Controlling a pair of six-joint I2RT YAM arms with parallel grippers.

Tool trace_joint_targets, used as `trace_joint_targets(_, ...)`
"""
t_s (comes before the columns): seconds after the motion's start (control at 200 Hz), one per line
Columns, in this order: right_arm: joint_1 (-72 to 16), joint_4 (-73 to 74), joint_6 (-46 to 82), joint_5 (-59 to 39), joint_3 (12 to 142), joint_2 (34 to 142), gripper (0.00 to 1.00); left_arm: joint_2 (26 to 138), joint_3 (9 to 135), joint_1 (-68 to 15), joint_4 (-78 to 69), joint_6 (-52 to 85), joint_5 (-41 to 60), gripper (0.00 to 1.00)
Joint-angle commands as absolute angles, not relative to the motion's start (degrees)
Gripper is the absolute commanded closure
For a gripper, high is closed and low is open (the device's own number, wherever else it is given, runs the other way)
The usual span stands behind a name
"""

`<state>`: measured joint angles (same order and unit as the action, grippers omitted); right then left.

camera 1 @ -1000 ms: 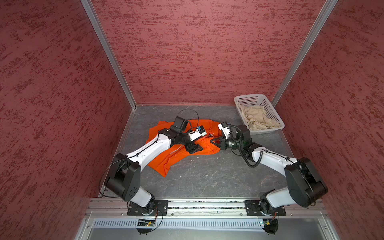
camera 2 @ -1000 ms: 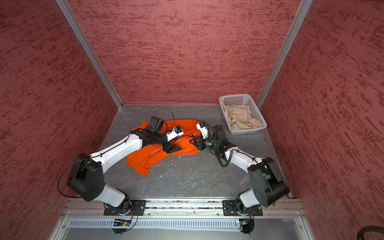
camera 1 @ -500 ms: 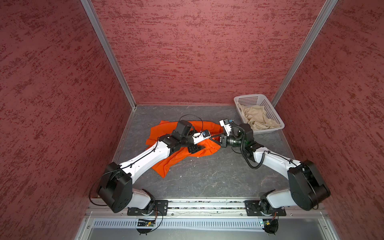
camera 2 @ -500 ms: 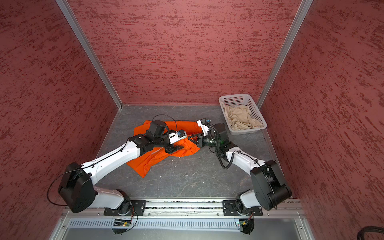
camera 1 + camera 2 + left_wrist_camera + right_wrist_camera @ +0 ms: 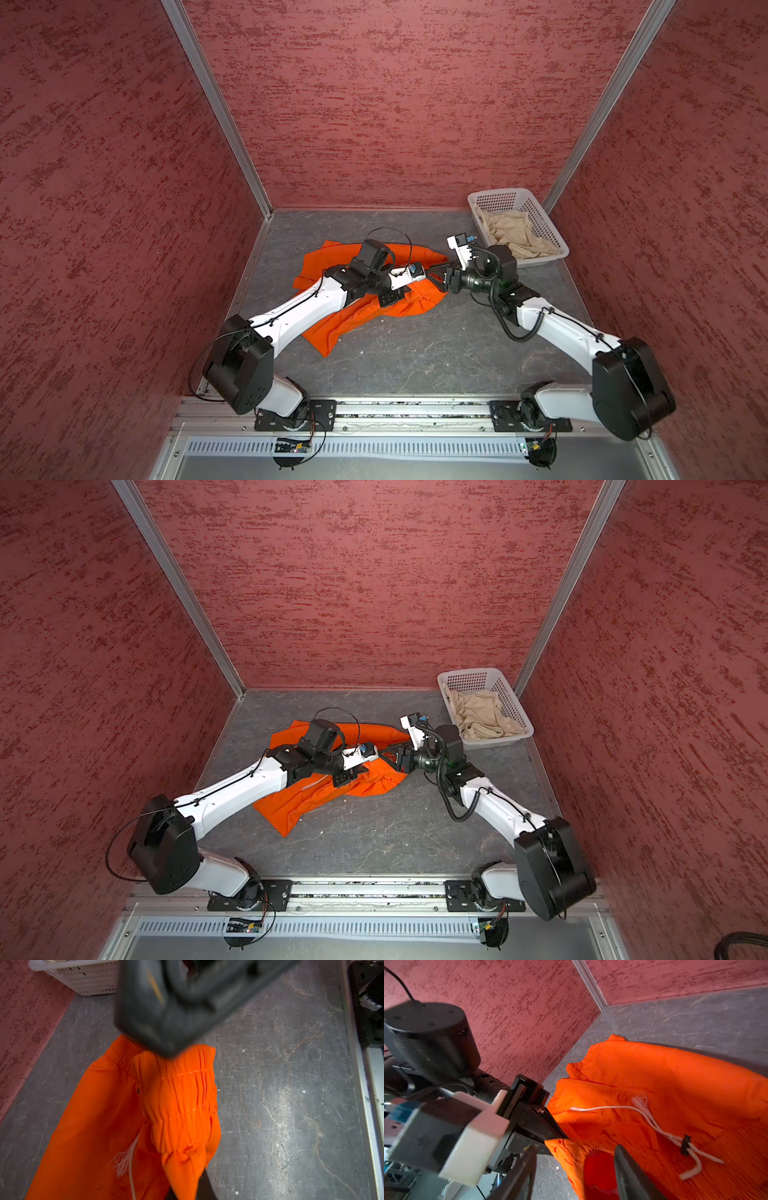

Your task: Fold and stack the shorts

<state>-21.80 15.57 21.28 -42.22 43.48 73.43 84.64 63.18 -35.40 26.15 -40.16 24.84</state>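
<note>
1. The orange shorts (image 5: 345, 320) were seen crumpled on the bench (image 5: 415, 353), to the left of the white basket (image 5: 500, 193) in both top views and apart from it.
2. The beige shorts (image 5: 478, 715) were seen bunched inside the basket, which was set in the far right corner of the bench.
3. The left tool (image 5: 558, 1136) was seen with its fingers together, clamped on the gathered waistband (image 5: 182, 1095) of the orange shorts.
4. The clamped part of the waistband was held off the bench. The rest of the cloth was draped down and away from the basket.
5. The right tool (image 5: 575, 1147) was seen with its fingers apart, one on each side of the same waistband edge, and no grip on the cloth was made out.
6. The two tools were found tip to tip over the end of the orange shorts nearest the basket, just left of the basket's near corner in both top views.
7. A white drawstring (image 5: 612, 1107) with a frayed end was seen lying loose on the orange cloth beside the waistband.
8. No fold was seen in the orange shorts, and no stack had been made.
9. Some blur was noted on both arm bodies in the wrist views.
</note>
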Motion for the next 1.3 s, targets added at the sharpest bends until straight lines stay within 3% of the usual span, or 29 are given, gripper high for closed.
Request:
trace_joint_targets(0.0,-20.9,11.69,7.45,-36.96,42.09,68.37,0.21,84.33,64.68,-34.33,28.69,-39.62,32.31,0.93)
trace_joint_targets(0.311,-21.53,-3.79,-27.26,-46.34,48.33,70.73,0.16,84.29,65.29,-32.33,29.65,-40.53,38.46,0.93)
trace_joint_targets(0.666,-24.48,-21.49,-48.81,-53.21,60.9,82.96,0.16,85.2,66.2,-30.84,32.91,-47.82,44.36,0.92)
trace_joint_targets(0.967,-26.55,-21.87,-50.88,-58.17,65.08,90.62,0.19,86.7,68.55,-30.32,36.75,-50.68,44.56,0.91)
trace_joint_targets(1.292,-26.55,-20.41,-47.65,-58.97,58.21,84.36,0.45,86.24,68.2,-27.43,35.46,-49.65,43.33,0.89)
